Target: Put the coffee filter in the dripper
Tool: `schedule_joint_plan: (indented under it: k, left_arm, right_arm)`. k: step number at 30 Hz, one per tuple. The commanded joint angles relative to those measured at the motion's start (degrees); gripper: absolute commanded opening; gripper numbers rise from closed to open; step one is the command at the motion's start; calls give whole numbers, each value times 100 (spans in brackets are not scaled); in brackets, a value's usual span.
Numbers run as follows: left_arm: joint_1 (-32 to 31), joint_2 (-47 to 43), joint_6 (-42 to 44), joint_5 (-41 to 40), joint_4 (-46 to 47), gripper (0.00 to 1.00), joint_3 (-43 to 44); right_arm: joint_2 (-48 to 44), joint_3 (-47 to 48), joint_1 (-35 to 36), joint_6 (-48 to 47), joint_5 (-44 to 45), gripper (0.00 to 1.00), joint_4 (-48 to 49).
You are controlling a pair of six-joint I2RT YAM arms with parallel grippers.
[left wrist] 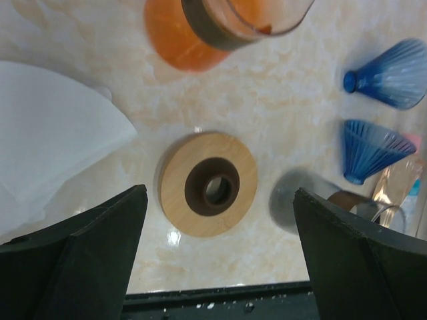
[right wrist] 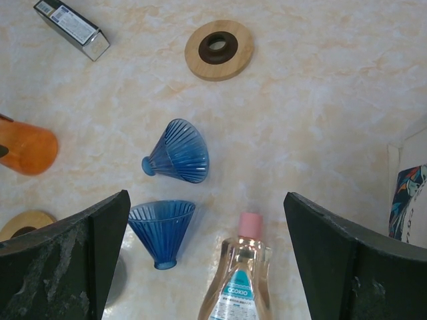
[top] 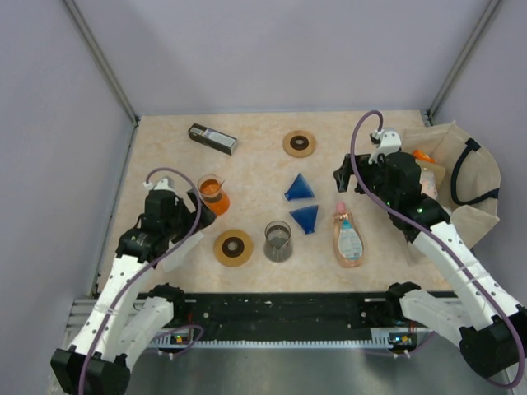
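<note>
Worktop (top: 263, 164) insp., both arms over it.

L gripper (left wrist: 220, 193): jaws wide apart, nothing between them, nothing touched. It hangs above a wooden ring (left wrist: 208, 183) lying flat on the worktop, just near of the orange carafe (left wrist: 220, 27).

R gripper (right wrist: 207, 197): jaws fully apart, empty. It hangs over the R half of the worktop, looking down on both drippers.

Coffee filter (left wrist: 53, 127): white paper, flat on the worktop at the L side, beside the wooden ring and apart from it. In the L wrist view its near edge passes behind the L finger (left wrist: 87, 260); can't tell if they touch. Not in any dripper.

Far dripper (right wrist: 177, 152): blue, ribbed, on its side, narrow end pointing toward the carafe side. Near dripper (right wrist: 162, 230): same type, also on its side, narrow end toward the arm bases. The two lie near each other, not touching, approx. centre of the worktop. Both well apart from the filter, w/ the wooden ring and a grey beaker (top: 278, 241) between.

Other items: pink-capped bottle (right wrist: 240, 280) lying flat just R of the near dripper; second wooden ring (right wrist: 219, 48) toward the far edge; black box (right wrist: 72, 25) at far L; beige bag (top: 473, 185) at the R edge w/ packets inside, contents not legible.
</note>
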Motion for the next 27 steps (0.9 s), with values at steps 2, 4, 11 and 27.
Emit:
schedule_joint_plan:
  k: [2, 4, 11, 27]
  left_arm:
    - [-901, 251, -585, -524, -88, 92, -371]
    - [-1148, 471, -718, -700, -88, 87, -407]
    - [-2044, 1972, -1017, -1218, 44, 65, -39]
    - [-2441, 2976, -1377, -1597, 237, 37, 129]
  right_arm:
    - [-9, 99, -23, -3, 2, 99, 91]
    - [17, 82, -23, -12, 29, 99, 99]
    - [8, 38, -31, 5, 99, 99, 100]
    - [-45, -50, -31, -21, 257, 99, 117]
